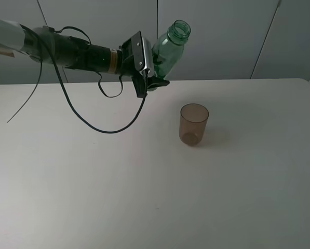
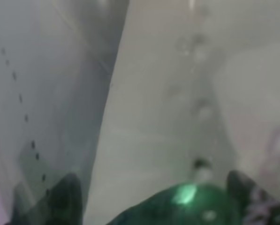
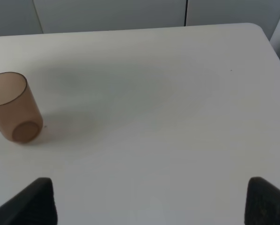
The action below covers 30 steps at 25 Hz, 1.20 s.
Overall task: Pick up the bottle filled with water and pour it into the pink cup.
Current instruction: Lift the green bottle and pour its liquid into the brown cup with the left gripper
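the left hand (image 1: 150, 67) is clamped tight on the lower body of the bottle (image 1: 171, 45) and holds it in the air well above the table (image 1: 92, 181), tipped so the open, capless mouth leans up and away from the hand toward the side where the pink cup (image 1: 194, 124) stands. the lean looks like the start of a pour, but the mouth is higher than the base, so i judge nothing can run out yet. the cup stands upright on the table, below the hand and out past the bottle's mouth, not under it. its bottom shows through the wall and it looks empty. how much water the bottle holds i cannot tell. the right hand (image 3: 151, 204) is spread wide and grips nothing, with the cup well off to one side of it
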Each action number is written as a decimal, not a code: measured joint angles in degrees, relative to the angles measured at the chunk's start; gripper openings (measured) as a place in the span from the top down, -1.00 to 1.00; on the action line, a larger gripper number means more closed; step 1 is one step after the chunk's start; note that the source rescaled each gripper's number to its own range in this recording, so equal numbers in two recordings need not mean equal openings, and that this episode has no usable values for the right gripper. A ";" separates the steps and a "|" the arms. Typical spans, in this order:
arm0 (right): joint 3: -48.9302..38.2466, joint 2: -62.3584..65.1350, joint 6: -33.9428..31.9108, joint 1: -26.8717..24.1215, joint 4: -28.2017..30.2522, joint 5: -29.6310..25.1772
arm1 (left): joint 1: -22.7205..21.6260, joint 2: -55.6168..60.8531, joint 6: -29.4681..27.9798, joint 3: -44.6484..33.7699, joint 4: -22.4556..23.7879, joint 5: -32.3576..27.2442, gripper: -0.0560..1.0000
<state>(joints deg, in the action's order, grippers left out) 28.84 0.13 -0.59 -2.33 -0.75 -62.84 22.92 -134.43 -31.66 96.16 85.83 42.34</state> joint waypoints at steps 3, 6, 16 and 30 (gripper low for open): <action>0.00 0.00 0.00 0.00 0.00 0.00 | 0.41 -2.27 2.38 1.80 0.84 -3.31 0.88; 0.00 0.00 0.00 0.00 0.00 0.00 | 0.93 -3.43 5.92 3.44 1.30 -5.62 0.88; 0.00 0.00 0.00 0.00 0.00 0.00 | 1.37 -4.70 17.94 6.20 4.24 -9.15 0.88; 0.00 0.00 0.00 0.00 0.00 0.00 | 1.61 -6.28 29.36 7.47 4.86 -7.63 0.88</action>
<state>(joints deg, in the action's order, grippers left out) 28.84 0.13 -0.59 -2.33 -0.75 -62.84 24.53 -140.71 -2.30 103.63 90.68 34.71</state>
